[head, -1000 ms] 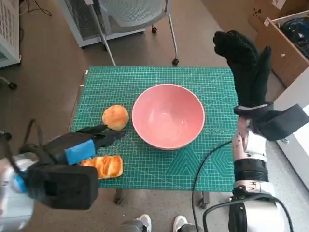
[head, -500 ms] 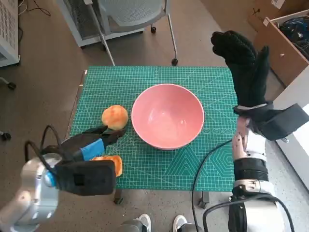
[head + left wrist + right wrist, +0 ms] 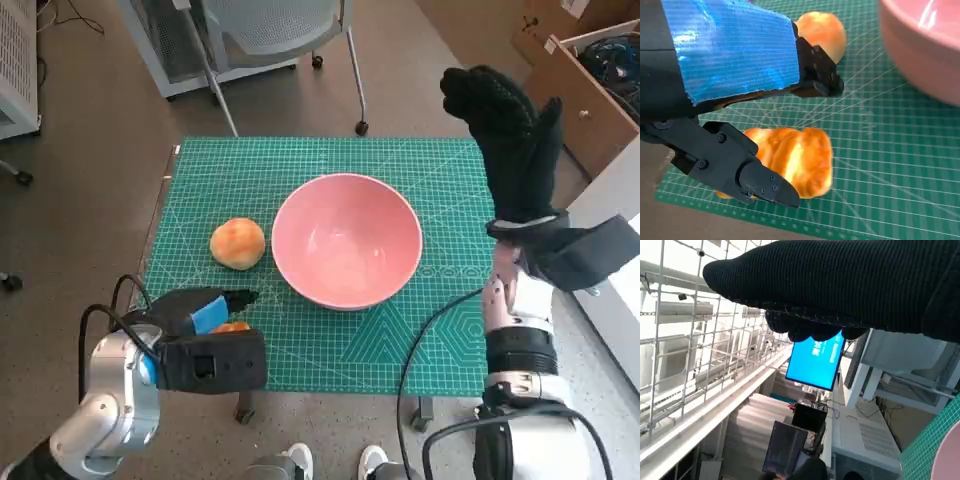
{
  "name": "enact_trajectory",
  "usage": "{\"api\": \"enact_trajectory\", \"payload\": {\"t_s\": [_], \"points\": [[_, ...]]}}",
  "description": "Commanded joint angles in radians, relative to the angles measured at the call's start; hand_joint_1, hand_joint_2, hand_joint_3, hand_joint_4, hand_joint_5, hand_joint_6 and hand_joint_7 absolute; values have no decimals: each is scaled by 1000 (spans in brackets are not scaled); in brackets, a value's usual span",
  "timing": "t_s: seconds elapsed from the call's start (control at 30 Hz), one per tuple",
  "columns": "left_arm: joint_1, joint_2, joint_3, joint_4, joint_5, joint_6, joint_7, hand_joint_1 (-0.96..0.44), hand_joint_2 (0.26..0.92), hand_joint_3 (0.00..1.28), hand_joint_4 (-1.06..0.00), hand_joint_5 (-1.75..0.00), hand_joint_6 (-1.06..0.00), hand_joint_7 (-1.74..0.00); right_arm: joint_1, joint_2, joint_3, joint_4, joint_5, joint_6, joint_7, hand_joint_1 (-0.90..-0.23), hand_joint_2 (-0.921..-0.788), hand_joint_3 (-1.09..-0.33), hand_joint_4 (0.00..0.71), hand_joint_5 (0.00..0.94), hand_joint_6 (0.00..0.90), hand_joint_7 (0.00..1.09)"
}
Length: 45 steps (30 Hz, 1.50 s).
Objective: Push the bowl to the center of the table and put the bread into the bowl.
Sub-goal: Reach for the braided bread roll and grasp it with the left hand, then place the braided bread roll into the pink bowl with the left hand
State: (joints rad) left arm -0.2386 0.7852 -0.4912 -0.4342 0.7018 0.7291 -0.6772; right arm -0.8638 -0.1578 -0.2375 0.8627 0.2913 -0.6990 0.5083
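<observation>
Our left hand [image 3: 735, 95] is closing around the soft, light bread [image 3: 792, 157]; we should pinch its sides gently.

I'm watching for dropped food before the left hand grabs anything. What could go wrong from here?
The flat bread lies close to the near edge of the green mat, under the left hand; a clumsy closing of the fingers might push it off the table. The round bun sits close beside the pink bowl, so a sweep toward the bowl might knock it and set it rolling.
</observation>
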Motion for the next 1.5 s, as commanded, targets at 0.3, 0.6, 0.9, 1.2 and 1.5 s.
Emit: {"api": "enact_trajectory", "payload": {"t_s": [0.3,0.6,0.9,1.2,1.5], "points": [[51,43,118,-127,-25,-92,-87,11,457,920,-608,-1626,-688,-1138,-16,-3,-3,22,9,22,4,-681,-921,-733,221,1,319,57],[65,30,209,-165,-61,-150,-88,9,559,714,-662,-1491,-703,-1046,-19,4,3,26,2,13,-5,-679,-921,-733,221,1,321,56],[44,16,228,-141,-43,-179,-87,5,587,641,-711,-1363,-690,-1097,-19,4,3,28,2,9,-4,-680,-921,-733,222,1,326,55],[21,-8,248,-117,-50,-205,-76,4,602,607,-728,-1286,-677,-1152,-18,1,1,32,5,8,1,-674,-921,-732,223,1,332,56],[-47,-33,277,-104,-79,-216,-90,4,656,500,-761,-1193,-666,-1162,-18,2,1,32,6,9,3,-671,-921,-735,223,1,333,53]]}}
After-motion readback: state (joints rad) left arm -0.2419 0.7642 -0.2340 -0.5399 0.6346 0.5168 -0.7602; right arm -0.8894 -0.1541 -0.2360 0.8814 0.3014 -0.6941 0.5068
